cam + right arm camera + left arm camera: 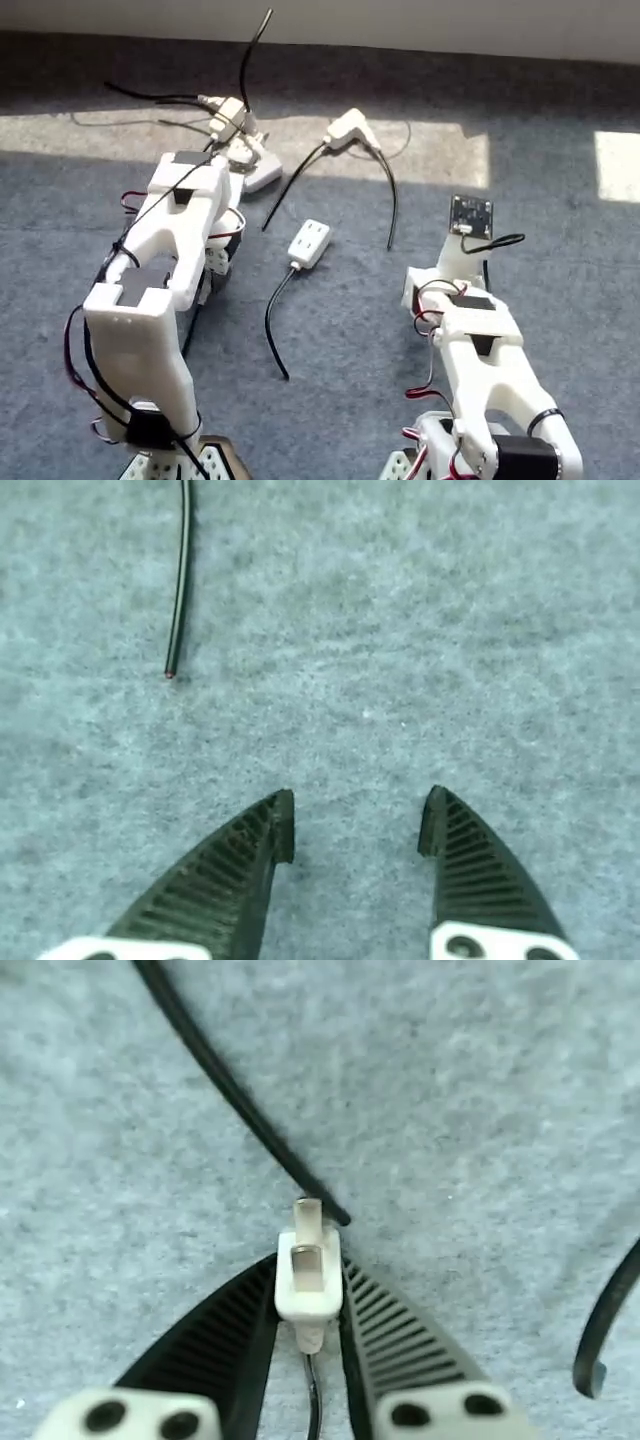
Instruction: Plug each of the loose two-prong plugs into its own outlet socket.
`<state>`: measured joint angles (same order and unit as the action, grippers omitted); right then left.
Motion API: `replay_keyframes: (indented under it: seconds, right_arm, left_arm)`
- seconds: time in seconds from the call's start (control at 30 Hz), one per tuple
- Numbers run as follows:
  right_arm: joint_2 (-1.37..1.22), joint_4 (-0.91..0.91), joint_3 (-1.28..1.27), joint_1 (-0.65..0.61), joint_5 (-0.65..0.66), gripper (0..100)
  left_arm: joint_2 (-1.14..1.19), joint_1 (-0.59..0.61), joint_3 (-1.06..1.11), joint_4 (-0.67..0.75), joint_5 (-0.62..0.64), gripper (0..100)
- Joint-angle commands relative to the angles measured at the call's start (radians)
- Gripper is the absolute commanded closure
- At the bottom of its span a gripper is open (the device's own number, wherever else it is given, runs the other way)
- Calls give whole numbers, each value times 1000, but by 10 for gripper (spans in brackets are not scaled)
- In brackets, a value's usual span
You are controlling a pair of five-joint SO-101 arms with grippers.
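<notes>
White two-prong plug (308, 1295) pinched in left gripper (310, 1260), prongs outward, over grey carpet (500, 1110) | black cable (230, 1090) just beyond | right gripper (355, 825) spread above open carpet, cable end (170, 670) ahead | outlet socket (309, 243) lies between arms

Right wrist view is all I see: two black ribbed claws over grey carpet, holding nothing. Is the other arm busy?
Observer: Yes. The left gripper is shut on a white two-prong plug, prongs pointing away from the wrist.
Operator: Where would that go?
Observer: A white outlet block lies in the middle of the carpet, on a black cord.
Operator: Anything else loose?
Observer: Another white plug-like piece lies beyond that block, farther back.
</notes>
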<state>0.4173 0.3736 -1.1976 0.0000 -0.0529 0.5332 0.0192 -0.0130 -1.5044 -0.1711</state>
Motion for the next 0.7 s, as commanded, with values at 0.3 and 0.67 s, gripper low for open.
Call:
replay_keyframes:
  seconds: [0.3, 0.67]
  right_arm:
    - [27, -18, 5, -10, -3, 789]
    - [27, -18, 5, -10, -3, 789]
  left_arm:
    - [-15, 16, -229, -5, -6, 992]
    - [-24, 13, -911, -262, -6, 995]
